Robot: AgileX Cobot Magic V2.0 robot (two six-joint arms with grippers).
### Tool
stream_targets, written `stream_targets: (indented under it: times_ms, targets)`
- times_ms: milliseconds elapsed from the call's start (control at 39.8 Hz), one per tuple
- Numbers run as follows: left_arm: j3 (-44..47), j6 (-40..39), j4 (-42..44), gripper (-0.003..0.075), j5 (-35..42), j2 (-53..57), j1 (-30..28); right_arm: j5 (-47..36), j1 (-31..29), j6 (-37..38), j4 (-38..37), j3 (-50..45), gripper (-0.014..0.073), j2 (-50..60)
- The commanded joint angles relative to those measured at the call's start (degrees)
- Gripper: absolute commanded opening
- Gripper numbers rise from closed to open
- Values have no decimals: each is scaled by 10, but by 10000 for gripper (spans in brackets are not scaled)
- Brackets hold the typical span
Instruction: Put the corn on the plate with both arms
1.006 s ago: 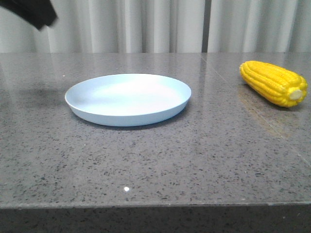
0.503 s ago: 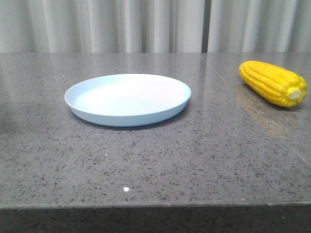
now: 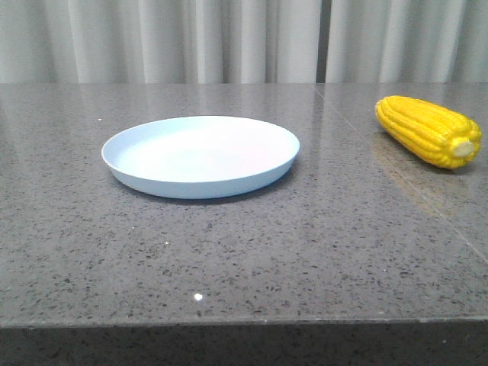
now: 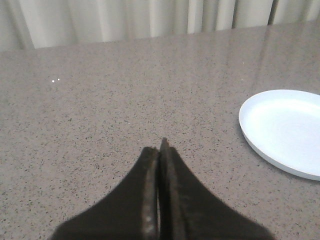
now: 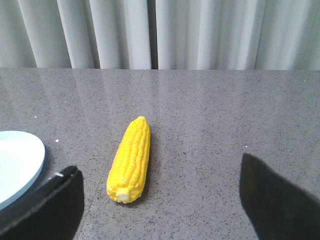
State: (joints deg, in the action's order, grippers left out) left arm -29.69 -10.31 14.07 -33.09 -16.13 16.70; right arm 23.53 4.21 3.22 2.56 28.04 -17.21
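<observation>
While our left pincer [image 4: 160, 150] has its fingers pressed together over bare counter [image 4: 100, 115], our right pincer [image 5: 160, 200] is spread wide facing the corn [image 5: 130, 159], which lies on the counter well right of the plate [image 3: 200, 155], untouched.

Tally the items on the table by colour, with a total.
Yellow: 1, the corn
Pale blue: 1, the plate
Total: 2
</observation>
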Motion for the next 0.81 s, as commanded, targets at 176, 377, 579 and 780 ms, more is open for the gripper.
stream_targets:
  times_ms: [176, 377, 579, 780]
  targets:
    - [24, -5, 8, -20, 54, 99, -1, -43, -2, -5, -1, 21, 650, -9]
    - [27, -5, 8, -20, 52, 104, -1, -43, -2, -5, -1, 21, 650, -9]
    - [27, -5, 8, -20, 52, 104, -1, -44, -2, -5, -1, 21, 650, -9]
    - [27, -5, 8, -20, 52, 104, -1, -57, -2, -5, 0, 22, 650, -21]
